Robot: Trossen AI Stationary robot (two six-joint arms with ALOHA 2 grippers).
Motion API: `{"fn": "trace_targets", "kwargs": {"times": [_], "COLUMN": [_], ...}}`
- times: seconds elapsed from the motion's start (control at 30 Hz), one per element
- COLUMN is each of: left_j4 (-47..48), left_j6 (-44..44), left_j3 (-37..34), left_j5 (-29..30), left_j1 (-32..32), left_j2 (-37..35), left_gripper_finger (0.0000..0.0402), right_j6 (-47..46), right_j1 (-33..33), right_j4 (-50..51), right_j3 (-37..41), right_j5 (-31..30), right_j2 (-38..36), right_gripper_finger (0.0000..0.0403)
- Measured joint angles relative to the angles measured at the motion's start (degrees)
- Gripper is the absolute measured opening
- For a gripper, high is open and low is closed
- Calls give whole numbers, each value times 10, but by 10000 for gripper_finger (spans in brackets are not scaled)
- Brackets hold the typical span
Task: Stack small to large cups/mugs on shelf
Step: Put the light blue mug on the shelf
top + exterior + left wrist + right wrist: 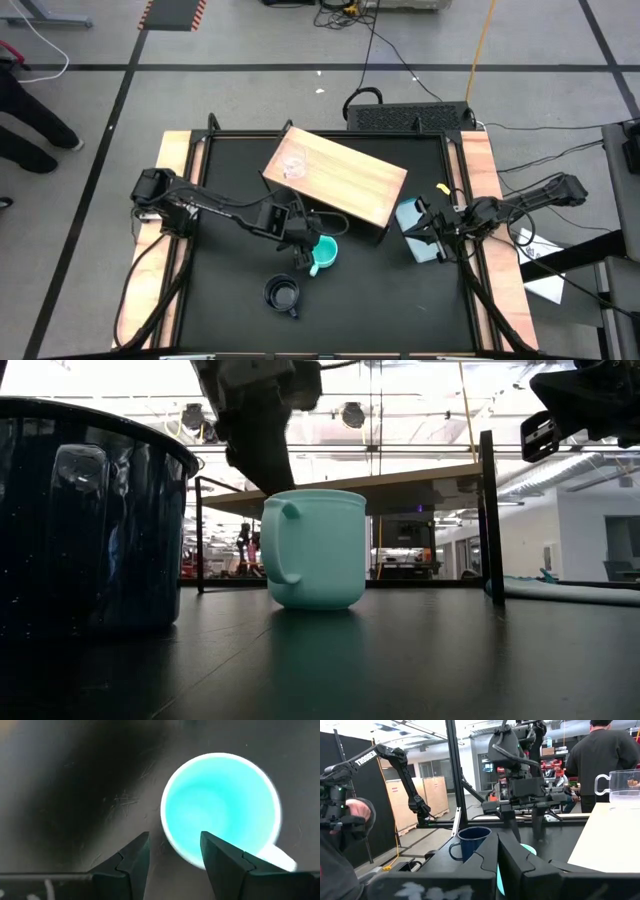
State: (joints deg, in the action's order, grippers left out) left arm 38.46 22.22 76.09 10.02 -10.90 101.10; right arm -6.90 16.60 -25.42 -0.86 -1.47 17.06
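The left hand (172, 851), its fingers apart and holding nothing, hangs just above the turquoise mug (221, 810), over its rim.

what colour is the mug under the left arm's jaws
Turquoise, a pale blue-green, inside and out. The mug shows best in the left wrist view, looking down into it.

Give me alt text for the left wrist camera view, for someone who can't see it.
Seen from directly above, a turquoise mug stands upright and empty on the black tabletop, its handle pointing toward the frame's lower right corner. The left gripper hovers open over the mug's near rim, one dark finger outside the mug and the other over its opening.
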Motion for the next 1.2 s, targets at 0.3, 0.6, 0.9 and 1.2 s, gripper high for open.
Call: {"fn": "trace_targets", "kwargs": {"times": [0.3, 0.6, 0.9, 1.2], "left_j4": [-16, -15, -15, -17], "left_j6": [-5, -5, -22, -42], "left_j3": [0, -1, -1, -1], "left_j5": [-4, -5, 1, -9], "left_j1": [7, 17, 23, 23], "left_j2": [19, 20, 20, 20], "left_gripper_finger": [177, 177, 148, 24], "right_j6": [-4, -10, -10, -10], "right_j1": [0, 0, 0, 0], "right_j4": [0, -1, -1, -1], "right_j3": [0, 0, 0, 0], "right_j5": [1, 0, 0, 0], "right_j2": [8, 15, 15, 15], "right_gripper_finger": [0, 0, 0, 0]}}
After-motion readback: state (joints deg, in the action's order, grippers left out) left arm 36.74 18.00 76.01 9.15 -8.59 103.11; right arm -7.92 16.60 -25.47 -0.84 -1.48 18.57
